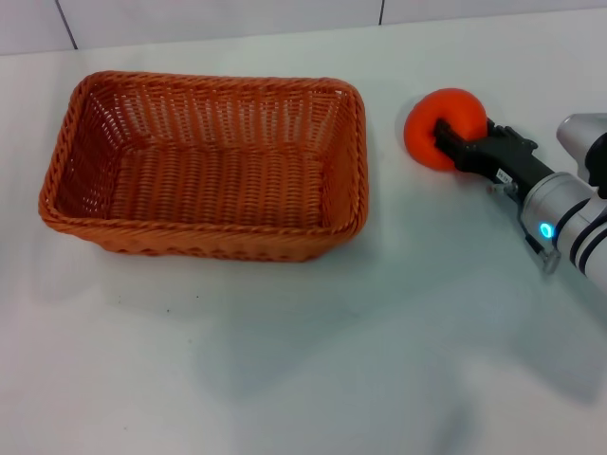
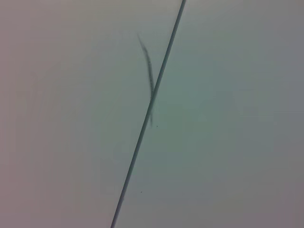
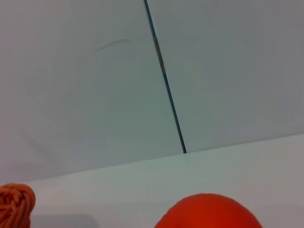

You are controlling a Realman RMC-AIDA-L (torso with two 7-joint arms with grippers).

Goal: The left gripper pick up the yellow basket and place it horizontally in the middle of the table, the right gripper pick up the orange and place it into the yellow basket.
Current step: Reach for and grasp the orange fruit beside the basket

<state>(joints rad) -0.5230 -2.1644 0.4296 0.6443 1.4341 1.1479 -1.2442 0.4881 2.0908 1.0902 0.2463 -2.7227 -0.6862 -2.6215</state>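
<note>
wicker yellow basket (image 1: 204,166) lengthwise left-right, right pincer (image 1: 453,144) closing on orange (image 1: 438,121)

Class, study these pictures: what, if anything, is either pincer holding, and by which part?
The right pincer is still closing on the round bright orange fruit across its near side, beside the woven wicker basket. The left pincer is out of view.
</note>
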